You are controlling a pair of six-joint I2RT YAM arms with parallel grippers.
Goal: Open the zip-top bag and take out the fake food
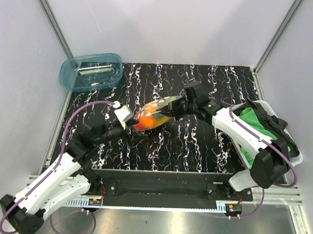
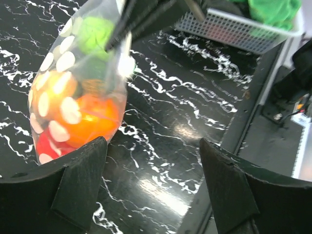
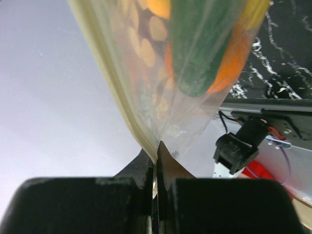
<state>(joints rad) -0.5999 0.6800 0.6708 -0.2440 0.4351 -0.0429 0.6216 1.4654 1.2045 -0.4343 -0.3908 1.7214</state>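
Note:
The zip-top bag is clear with pale dots and hangs tilted above the table's middle. Inside it is the fake food: orange, red, lime green and yellow pieces. My right gripper is shut on the bag's upper right corner; in the right wrist view its tips pinch the bag's edge. My left gripper is open, just left of and below the bag's low end. In the left wrist view the bag hangs beyond my left finger, with bare table between the fingers.
A blue translucent tub stands at the back left. A white basket with green cloth and dark cloth stands at the right edge. White walls close in the table on three sides.

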